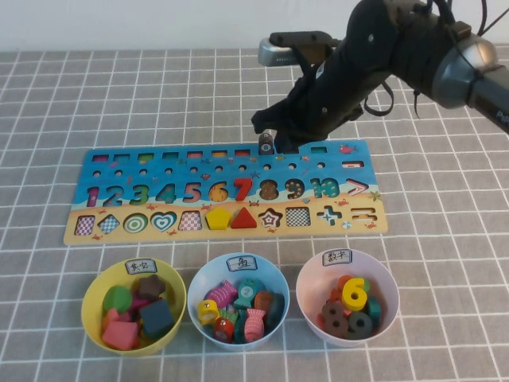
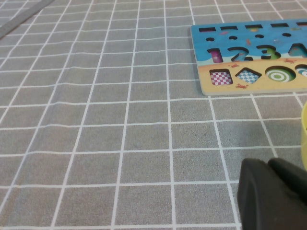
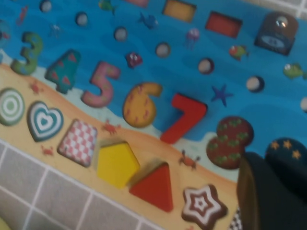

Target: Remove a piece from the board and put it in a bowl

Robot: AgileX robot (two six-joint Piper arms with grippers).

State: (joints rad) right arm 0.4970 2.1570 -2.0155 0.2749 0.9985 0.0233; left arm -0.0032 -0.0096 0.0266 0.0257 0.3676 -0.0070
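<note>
A: Desk (image 1: 445, 286), left side first. What is logged there?

B: Left pincer (image 2: 273, 194) does not show in the high view. Its wrist camera has the dark fingers low over bare checked cloth, near the board's left end; they are pressed together.

A: Board (image 1: 79, 231)?

B: Lies flat mid-desk, long side left to right. Red 7 (image 1: 242, 189) sits in the number row; yellow pentagon (image 1: 216, 218) and red triangle (image 1: 244, 219) fill their cut-outs in the sandy strip.

A: The piece (image 1: 266, 143)?

B: On the far edge of the board, just right of centre, in the row of small rectangular slots. Dark block, pale round mark up.

A: Right pincer (image 1: 270, 135)?

B: Right arm reaches in from the far right; its pincer is raised above the board, clear of the piece. It does not pinch it.

A: Near row?

B: Yellow bowl (image 1: 94, 296) left, light blue bowl (image 1: 199, 280) centre, pink bowl (image 1: 308, 278) right, each holding pieces.
</note>
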